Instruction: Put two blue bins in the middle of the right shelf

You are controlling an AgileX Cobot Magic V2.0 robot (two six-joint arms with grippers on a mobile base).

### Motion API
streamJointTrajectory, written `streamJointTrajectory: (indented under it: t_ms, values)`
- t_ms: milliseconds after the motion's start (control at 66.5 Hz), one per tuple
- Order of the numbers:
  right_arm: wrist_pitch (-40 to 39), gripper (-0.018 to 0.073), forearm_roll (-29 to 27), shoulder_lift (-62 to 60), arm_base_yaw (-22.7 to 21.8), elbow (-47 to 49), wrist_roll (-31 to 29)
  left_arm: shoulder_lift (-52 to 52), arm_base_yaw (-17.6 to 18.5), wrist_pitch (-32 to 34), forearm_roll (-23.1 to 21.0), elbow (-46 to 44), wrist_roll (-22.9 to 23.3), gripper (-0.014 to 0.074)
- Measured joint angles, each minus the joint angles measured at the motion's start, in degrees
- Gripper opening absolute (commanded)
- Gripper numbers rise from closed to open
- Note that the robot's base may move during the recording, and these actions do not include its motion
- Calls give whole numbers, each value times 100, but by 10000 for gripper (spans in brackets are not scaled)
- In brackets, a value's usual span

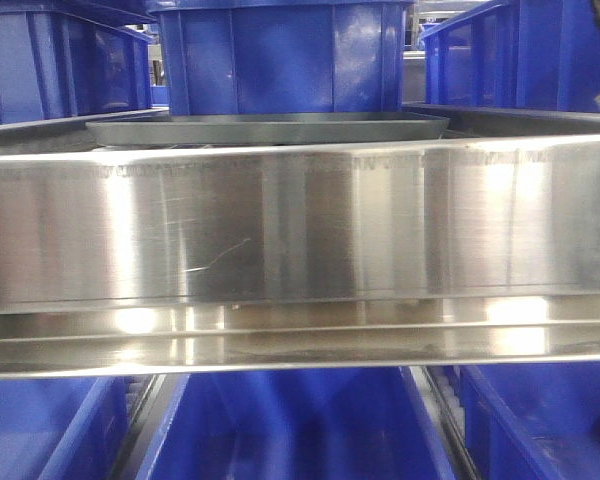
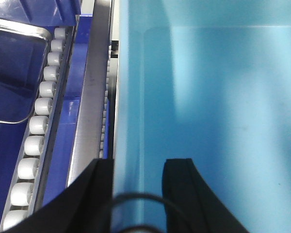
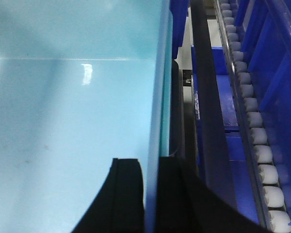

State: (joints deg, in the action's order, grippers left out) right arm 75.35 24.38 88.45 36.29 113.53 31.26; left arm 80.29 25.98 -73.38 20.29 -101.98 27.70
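A blue bin [image 2: 223, 97] fills the left wrist view, its pale inside lit. My left gripper [image 2: 138, 167] straddles the bin's left wall, one finger outside and one inside, with a gap showing beside the inner finger. In the right wrist view the same kind of blue bin [image 3: 63, 97] shows its right wall, and my right gripper [image 3: 151, 165] is shut tight on that wall. The right shelf middle [image 1: 300, 225] shows as a broad shiny steel rail across the front view, with blue bins above [image 1: 280, 55] and below [image 1: 300, 430]. Neither gripper appears in the front view.
White roller tracks [image 2: 36, 126] [image 3: 254, 121] and steel side rails [image 2: 89, 97] run along both sides of the bin. A shiny metal tray [image 2: 14, 73] lies to the left. A dark grey tray [image 1: 270, 128] sits on the tier above the rail. More blue bins [image 1: 50, 60] [image 1: 520, 50] stand at either side.
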Motion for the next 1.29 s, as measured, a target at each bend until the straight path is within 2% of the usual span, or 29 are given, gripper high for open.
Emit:
streamJointTrajectory:
  t_ms: [1083,1293]
  values:
    - [0,-162,3,0,0,0,0,0,0,0,-11,0,0,-111]
    - [0,-162,101,0,0,0,0,0,0,271,-11,0,0,-111]
